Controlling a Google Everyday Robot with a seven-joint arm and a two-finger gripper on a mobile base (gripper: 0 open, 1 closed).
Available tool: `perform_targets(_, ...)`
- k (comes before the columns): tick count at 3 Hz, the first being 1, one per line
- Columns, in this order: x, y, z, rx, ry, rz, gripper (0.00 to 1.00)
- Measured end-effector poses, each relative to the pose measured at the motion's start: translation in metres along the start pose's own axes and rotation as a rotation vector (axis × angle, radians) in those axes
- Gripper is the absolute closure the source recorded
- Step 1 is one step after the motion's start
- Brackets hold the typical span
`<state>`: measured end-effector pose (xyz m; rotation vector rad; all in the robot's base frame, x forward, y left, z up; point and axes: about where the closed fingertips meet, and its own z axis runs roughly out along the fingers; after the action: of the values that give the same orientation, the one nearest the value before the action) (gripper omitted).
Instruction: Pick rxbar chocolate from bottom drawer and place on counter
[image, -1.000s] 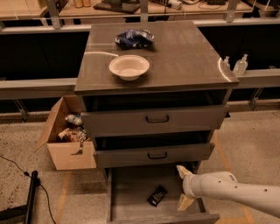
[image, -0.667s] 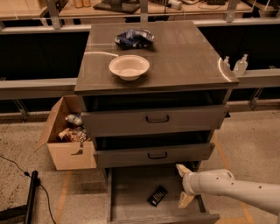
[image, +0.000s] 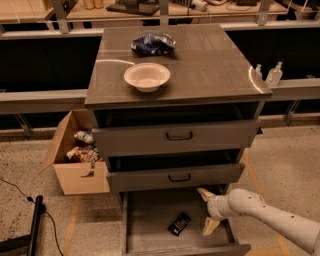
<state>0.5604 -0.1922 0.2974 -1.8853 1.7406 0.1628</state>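
The rxbar chocolate (image: 179, 223), a small flat black wrapper, lies on the grey floor of the open bottom drawer (image: 150, 225), near its middle. My gripper (image: 206, 210) reaches in from the right on a white arm and hovers over the drawer's right side, a little right of the bar and not touching it. Its two pale fingers (image: 210, 226) are spread apart and hold nothing. The counter (image: 210, 65) is the grey-brown top slab of the cabinet above.
A white bowl (image: 147, 76) and a blue-and-white snack bag (image: 153, 44) sit on the counter. The two upper drawers (image: 177, 136) stand slightly open. A cardboard box (image: 77, 157) of items stands left of the cabinet. Two bottles (image: 273, 75) stand at the right.
The gripper has shifted slightly left over the drawer, toward the bar. The bar has not moved.
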Motion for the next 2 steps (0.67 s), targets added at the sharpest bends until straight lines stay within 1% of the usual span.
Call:
perform_targets(1,0.007,-0.001,0.018,-0.036,-0.068,-0.037,0.0)
perform_targets(2,0.013,-0.003,0.034,-0.061,-0.121,-0.076,0.0)
